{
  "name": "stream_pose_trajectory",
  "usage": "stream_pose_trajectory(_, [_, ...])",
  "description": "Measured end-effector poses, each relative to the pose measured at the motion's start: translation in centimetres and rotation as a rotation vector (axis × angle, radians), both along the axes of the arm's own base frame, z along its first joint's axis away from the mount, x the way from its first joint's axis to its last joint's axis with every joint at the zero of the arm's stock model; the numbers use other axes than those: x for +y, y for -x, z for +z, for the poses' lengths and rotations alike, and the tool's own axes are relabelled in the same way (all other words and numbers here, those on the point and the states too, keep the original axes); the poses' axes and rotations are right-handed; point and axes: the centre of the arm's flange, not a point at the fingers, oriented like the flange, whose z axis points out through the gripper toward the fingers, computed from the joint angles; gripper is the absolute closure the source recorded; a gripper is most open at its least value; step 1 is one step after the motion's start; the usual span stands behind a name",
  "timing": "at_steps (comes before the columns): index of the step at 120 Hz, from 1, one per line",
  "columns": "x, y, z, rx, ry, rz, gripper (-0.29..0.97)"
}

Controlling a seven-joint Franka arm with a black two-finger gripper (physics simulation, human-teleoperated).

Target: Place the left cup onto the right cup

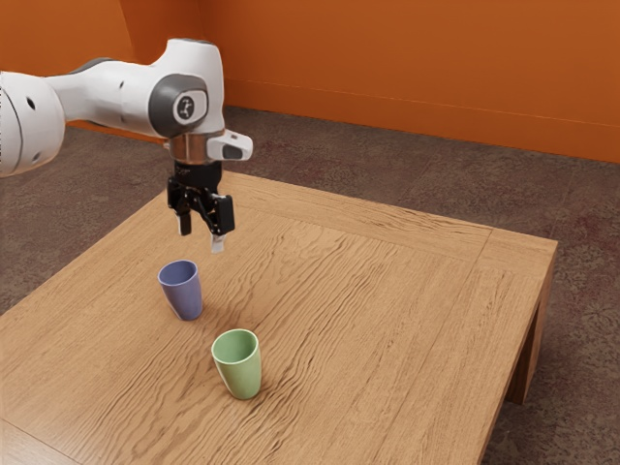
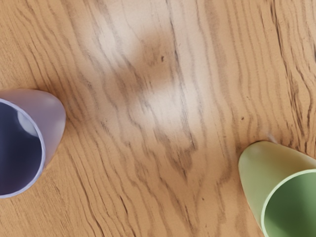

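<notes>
green cup (image 1: 237,363) stands upright on the table (image 1: 407,320), toward its front edge. blue cup (image 1: 181,289) stands upright near it, farther back and toward the exterior view's left, the two not touching. gripper (image 1: 201,235) hangs in the air above the table near the blue cup, fingers spread, holding nothing.

My arm (image 1: 97,97) comes in from the exterior view's left, its white links running nearly level until the last joint bends down. The wrist (image 1: 189,102) sits directly above the jaws, so the hand points straight downward. My black gripper (image 1: 201,235) hangs in the air beneath it, jaws spread apart and upright. One finger (image 1: 183,225) ends in a pale tip. The other, across the gap, ends in a pale pad (image 1: 218,243).
</notes>
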Motion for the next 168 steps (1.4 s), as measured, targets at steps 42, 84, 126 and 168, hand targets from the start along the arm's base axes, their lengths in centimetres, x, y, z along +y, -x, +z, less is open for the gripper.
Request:
stream_pose_trajectory(42, [0.4,0.3,-5.0,-0.070,-0.002,0.001,0.00])
stream_pose_trajectory(84, [3.5,-0.3,-5.3,-0.149,-0.018,0.039,0.00])
stream_pose_trajectory(126, [5.4,0.2,-6.8,-0.154,-0.024,0.055,0.00])
stream_pose_trajectory(168, [6.7,0.9,-9.7,-0.147,-0.021,0.078,0.00])
